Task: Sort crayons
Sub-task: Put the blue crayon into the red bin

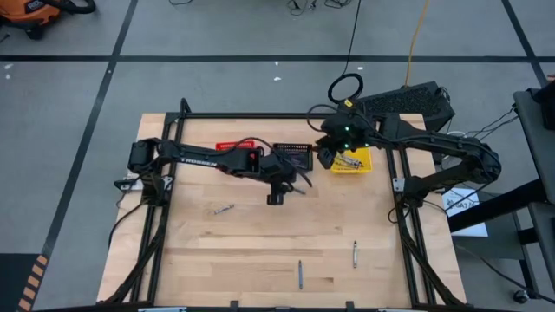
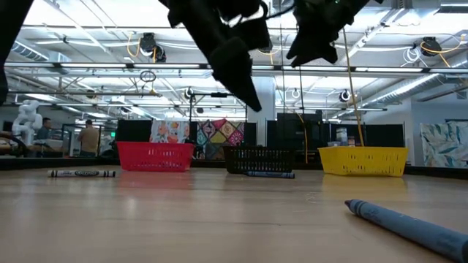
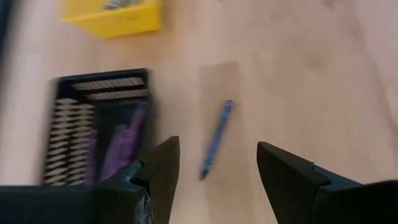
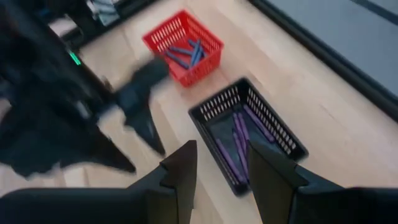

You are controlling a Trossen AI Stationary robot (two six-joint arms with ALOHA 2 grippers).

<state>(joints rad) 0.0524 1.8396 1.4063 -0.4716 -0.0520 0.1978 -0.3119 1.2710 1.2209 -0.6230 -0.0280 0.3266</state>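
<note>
**Wooden worktop, crayons partly sorted**

Loose crayons lie on the worktop (image 1: 260,260): a blue crayon (image 3: 216,139) just beside the black basket (image 1: 292,156), three others (image 1: 300,274) nearer the front edge. Purple ones fill the black basket, blue the red basket (image 4: 182,45). Left gripper (image 3: 217,171) hovers above the blue crayon, fingers spread, empty. Right gripper (image 4: 221,165), slightly parted, hangs by the yellow basket (image 1: 351,161).

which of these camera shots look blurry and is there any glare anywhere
Left wrist view: smeared throughout, the black basket streaked, the blue crayon soft. Right wrist view: the left arm blurred, the red basket fairly crisp. Low view: bright ceiling lights, the arms silhouetted, the near crayon soft. High view: even light, no glare.
</note>
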